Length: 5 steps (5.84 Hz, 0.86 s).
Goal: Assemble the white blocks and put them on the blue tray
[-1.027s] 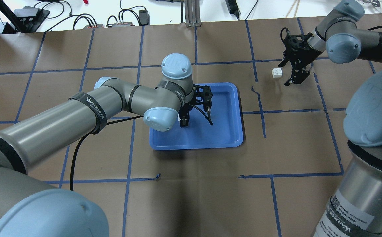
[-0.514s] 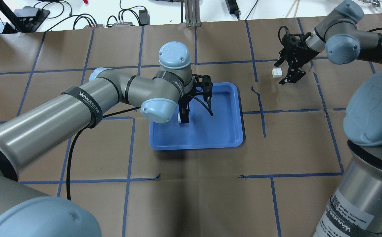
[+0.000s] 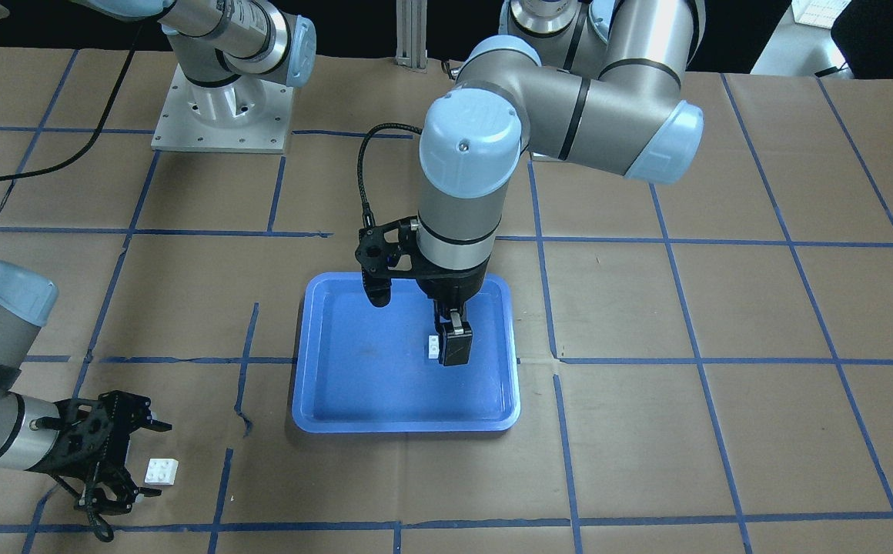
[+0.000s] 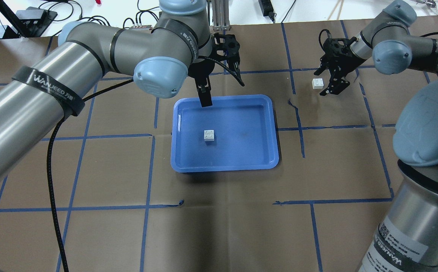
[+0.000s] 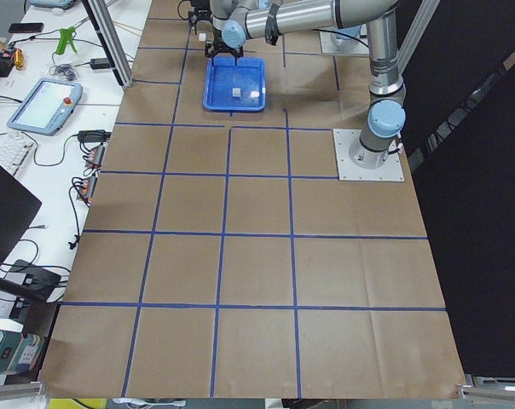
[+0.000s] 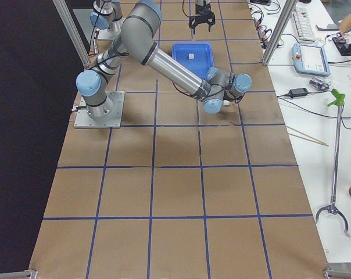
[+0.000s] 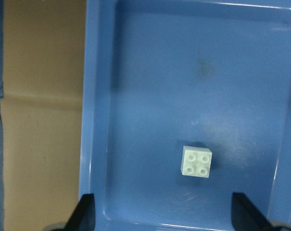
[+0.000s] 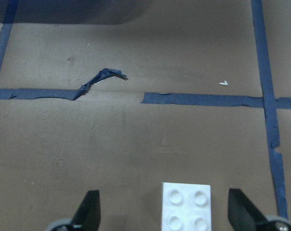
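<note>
Tray block [image 4: 209, 135] sits studs up on the tray [image 4: 241, 158], left of the middle in your overhead view, alone and touching nothing but the floor. Your left claw [image 7: 164, 217] hangs over the tray's far rim in that view, beyond the block. Its jaws are spread wide and hold nothing. From its wrist camera you see 2 fingertips at the bottom corners and the block between their lines, clear of both, all 4 studs showing. The front view disagrees: there 1 dark finger looks low, just beside the block, but the claw is high above the tray.

Table block [image 8: 186, 207] lies studs up on the brown paper [image 4: 219, 211], well apart from the tray, toward the far right of your overhead view. Your right claw [image 8: 165, 211] is right at it, jaws wide and gripping nothing. Its wrist camera puts the block between the 2 tips, nearer the right-hand tip in that view and touching neither. A strip of blue tape [image 8: 203, 99] runs across the paper just beyond it. The 2 blocks are not joined.
</note>
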Each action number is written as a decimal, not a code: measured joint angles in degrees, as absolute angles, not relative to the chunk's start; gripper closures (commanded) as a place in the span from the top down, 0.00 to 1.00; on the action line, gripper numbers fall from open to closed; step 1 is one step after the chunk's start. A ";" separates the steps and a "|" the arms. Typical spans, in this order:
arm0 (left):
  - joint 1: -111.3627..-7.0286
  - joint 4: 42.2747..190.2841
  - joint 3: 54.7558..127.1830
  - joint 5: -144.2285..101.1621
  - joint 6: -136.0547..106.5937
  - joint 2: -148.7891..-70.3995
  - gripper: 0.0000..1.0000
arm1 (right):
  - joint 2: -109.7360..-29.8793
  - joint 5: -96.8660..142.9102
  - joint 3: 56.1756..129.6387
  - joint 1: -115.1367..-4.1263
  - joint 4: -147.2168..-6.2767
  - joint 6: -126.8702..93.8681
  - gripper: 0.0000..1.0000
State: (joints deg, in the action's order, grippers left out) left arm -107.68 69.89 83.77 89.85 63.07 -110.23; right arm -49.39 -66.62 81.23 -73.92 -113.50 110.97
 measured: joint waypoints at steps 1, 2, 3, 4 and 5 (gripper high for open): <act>-106.05 72.21 83.68 89.89 59.99 -106.84 0.99 | -49.23 -66.90 81.19 -73.92 -113.73 111.00 0.56; -102.47 75.07 83.87 89.83 56.97 -104.11 0.99 | -49.23 -67.15 81.11 -73.92 -113.85 111.03 0.41; -99.11 76.59 83.84 89.83 52.27 -102.09 0.99 | -49.22 -67.30 81.09 -73.92 -114.26 111.07 0.31; -96.54 77.01 83.97 90.11 45.27 -100.95 0.99 | -49.23 -67.37 81.05 -73.92 -114.73 111.09 0.30; -94.20 77.47 84.29 90.39 37.74 -100.36 0.99 | -49.43 -67.40 80.95 -73.92 -114.90 111.07 0.29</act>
State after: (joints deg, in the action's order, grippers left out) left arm -94.20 77.47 84.29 90.39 37.74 -100.36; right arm -49.43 -67.40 80.95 -73.92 -114.90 111.07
